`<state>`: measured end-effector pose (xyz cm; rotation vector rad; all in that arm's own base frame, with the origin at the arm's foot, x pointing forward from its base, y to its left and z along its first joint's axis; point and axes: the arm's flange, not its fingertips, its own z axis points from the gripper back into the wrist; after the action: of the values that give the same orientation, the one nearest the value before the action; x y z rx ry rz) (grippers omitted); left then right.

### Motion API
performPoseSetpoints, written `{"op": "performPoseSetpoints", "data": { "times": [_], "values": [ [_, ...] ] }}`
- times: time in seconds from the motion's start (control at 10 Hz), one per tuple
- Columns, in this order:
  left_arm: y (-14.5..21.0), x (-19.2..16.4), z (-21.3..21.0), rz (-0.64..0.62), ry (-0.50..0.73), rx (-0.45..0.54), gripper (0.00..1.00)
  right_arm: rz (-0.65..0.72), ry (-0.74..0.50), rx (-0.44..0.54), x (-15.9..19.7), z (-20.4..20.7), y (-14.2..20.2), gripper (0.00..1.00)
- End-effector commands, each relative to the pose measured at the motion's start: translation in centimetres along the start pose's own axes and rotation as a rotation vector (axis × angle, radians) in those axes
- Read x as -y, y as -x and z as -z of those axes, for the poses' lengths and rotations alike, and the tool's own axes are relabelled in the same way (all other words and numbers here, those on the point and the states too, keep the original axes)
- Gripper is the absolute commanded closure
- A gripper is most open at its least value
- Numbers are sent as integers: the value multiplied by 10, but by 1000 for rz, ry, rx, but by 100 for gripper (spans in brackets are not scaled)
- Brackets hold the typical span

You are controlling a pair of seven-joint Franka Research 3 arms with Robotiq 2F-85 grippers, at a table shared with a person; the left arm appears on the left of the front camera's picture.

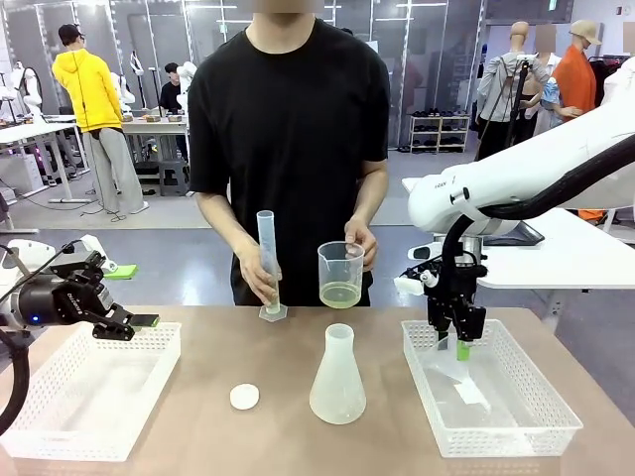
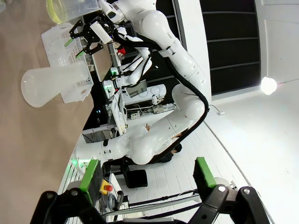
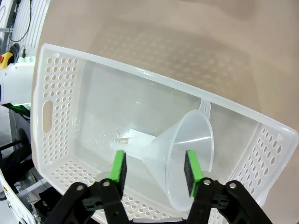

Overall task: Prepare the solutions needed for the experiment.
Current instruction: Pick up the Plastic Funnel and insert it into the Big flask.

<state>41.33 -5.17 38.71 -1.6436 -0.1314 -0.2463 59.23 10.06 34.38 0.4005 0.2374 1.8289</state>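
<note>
We're holding left gripper (image 2: 147, 173) spread wide, seeing flask (image 2: 49, 87) beside white basket (image 2: 52, 42), right gripper (image 2: 74, 47) hanging over it, yellow solution (image 2: 53, 16) beyond.

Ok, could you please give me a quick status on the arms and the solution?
Left gripper: jaws open, by left basket. Right gripper: jaws open astride funnel in right basket. Yellow liquid in cup held by person. Flask stands mid-table.

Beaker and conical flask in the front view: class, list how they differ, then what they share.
The beaker is wide-mouthed and nearly straight-walled; the conical flask tapers to a narrow neck. The beaker is held in the person's hand; the flask stands on the table. The beaker holds a little pale yellow liquid; the flask looks empty. Both are translucent and upright.
</note>
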Motion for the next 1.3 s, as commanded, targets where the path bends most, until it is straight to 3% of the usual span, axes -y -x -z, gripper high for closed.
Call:
{"op": "performPoseSetpoints", "data": {
  "times": [0.0, 0.1, 0.2, 0.3, 0.4, 0.5, 0.9, 1.2],
  "values": [
    [-1, 2, 1, 3, 15, 4, 0, -8, -23, -21, 5, -1, 1, 47],
    [-1, 2, 1, 3, 15, 4, 0, -9, -29, -23, 6, 0, 0, 64],
    [-1, 2, 1, 3, 15, 4, 0, -13, -32, -24, 6, 1, 0, 63],
    [-1, 2, 1, 3, 15, 4, 0, -18, -33, -22, 6, 2, 0, 80],
    [-1, 2, 1, 3, 15, 4, 0, -25, -29, -15, 6, 2, 0, 79],
    [-1, 2, 1, 3, 15, 4, 0, -25, -34, -15, 6, 2, 0, 96],
    [-1, 2, 1, 3, 15, 4, 0, -16, -59, -17, 3, 2, -1, 100],
    [-1, 2, 1, 3, 15, 4, 0, 40, 36, 7, -17, -18, -8, 100]
  ]
}}
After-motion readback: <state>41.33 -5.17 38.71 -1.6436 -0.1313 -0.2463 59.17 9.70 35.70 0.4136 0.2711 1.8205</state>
